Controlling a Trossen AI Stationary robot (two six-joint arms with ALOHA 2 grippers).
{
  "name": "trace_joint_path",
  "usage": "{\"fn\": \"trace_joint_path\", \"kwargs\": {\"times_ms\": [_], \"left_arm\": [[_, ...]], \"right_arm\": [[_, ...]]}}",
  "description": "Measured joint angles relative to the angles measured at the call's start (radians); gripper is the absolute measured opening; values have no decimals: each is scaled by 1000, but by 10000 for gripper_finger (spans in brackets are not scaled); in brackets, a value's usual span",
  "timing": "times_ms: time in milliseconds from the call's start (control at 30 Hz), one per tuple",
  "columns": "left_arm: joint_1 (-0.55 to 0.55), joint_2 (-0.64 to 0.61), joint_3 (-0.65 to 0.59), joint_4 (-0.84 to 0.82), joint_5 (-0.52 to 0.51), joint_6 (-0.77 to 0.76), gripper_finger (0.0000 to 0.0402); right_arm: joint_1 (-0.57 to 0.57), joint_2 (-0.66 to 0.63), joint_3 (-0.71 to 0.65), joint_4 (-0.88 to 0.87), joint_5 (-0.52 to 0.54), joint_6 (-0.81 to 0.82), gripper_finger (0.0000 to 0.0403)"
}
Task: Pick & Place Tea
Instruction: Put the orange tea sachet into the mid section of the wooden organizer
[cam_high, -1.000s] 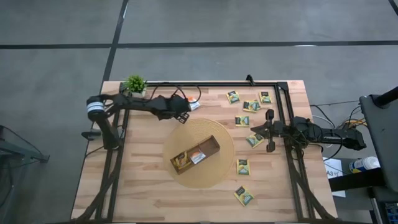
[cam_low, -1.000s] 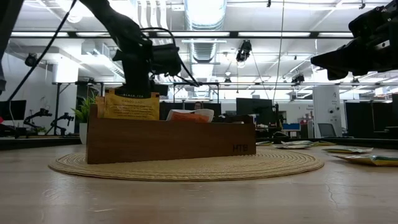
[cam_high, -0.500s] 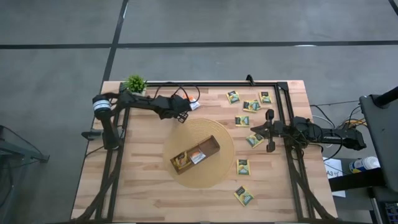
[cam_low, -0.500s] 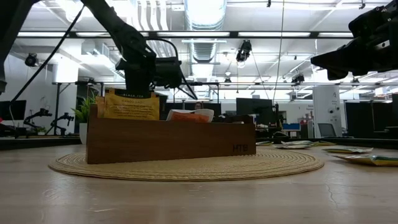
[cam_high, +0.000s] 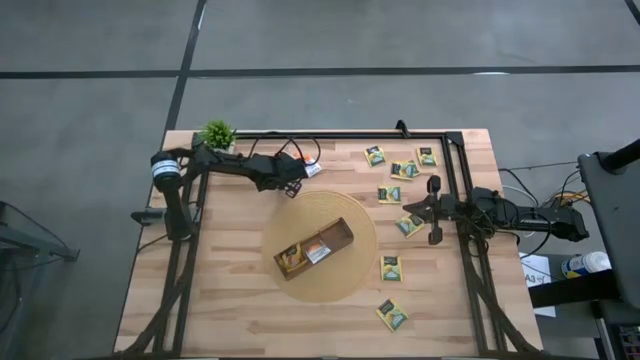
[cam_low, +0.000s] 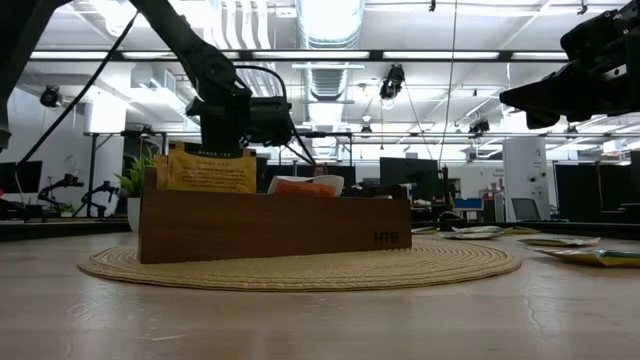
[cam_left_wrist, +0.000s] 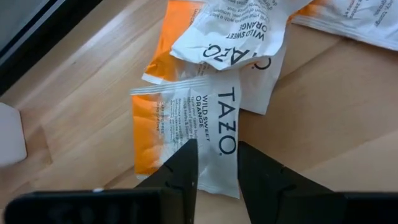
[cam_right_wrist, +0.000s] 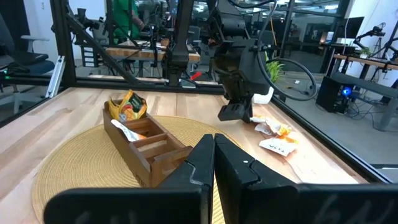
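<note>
Tea sachets lie scattered on the wooden surface toward the right side in the high view, with a few white-and-orange ones near the far edge by the left gripper, and some already standing in the wooden tray on the round woven mat; a small potted plant sits at the far left corner, and the right gripper hangs over the right side of the surface. Low view: tray on the mat with a yellow sachet upright at one end, left gripper beyond it, more sachets flat at right. Left wrist view: fingers slightly spread, poised directly above a white-and-orange sachet lying flat among others, not pinching it. Right wrist view: fingers pressed together, holding nothing, facing tray and left gripper.
</note>
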Motion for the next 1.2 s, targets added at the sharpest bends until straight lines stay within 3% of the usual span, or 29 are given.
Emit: {"fn": "trace_joint_path", "kwargs": {"times_ms": [267,467,700,1200], "left_arm": [[0,0,0,-33,7,0,8],[0,-1,0,-61,7,0,1],[-13,-14,50,-207,-35,-64,0],[-177,-167,58,-211,-46,-95,0]], "right_arm": [[0,0,0,0,0,0,9],[0,0,0,0,0,0,9],[0,0,0,0,0,0,9],[0,0,0,0,0,0,9]]}}
